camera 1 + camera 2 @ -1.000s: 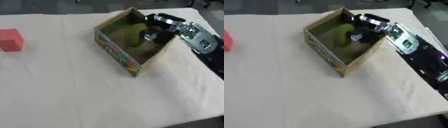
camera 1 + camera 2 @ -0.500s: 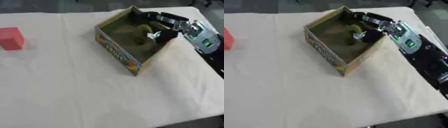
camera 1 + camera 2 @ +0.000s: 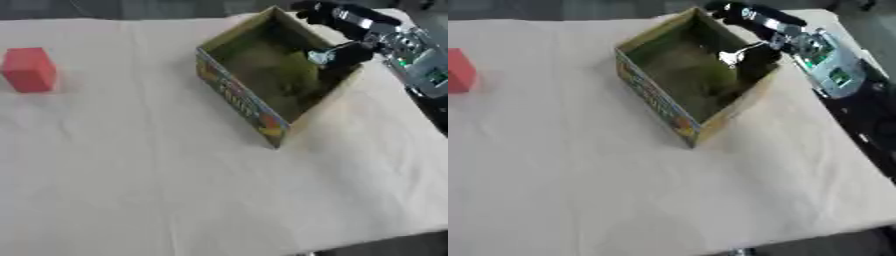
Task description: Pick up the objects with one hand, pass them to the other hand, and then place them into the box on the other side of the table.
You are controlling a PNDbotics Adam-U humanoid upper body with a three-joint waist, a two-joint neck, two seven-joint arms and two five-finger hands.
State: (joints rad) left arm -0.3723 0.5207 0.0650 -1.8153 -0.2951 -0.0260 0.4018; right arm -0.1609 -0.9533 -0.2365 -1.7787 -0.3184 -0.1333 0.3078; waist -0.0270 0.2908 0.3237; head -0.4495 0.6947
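The right hand (image 3: pixel 754 42) hangs over the far right rim of the box (image 3: pixel 245 100), its fingers (image 3: pixel 726 10) spread and reaching over the box's back corner while the thumb dips toward the inside; they look relaxed and hold nothing that shows. Inside the box a greenish rounded shape (image 3: pixel 293 82) lies against the floor, but it blends with the lining and what it is cannot be told. Judging from this, the placing step for one object is at its end: the hand stands empty above the box and the thing appears to be down. A red block (image 3: pixel 28 69) sits well apart on the left side of the bench (image 3: pixel 175 200), untouched, and reads as the next object. The left hand shows in neither view. The next move calls for the right hand to lift clear of the box walls without catching the rim, and for the left hand to come in for the red block on its own side.
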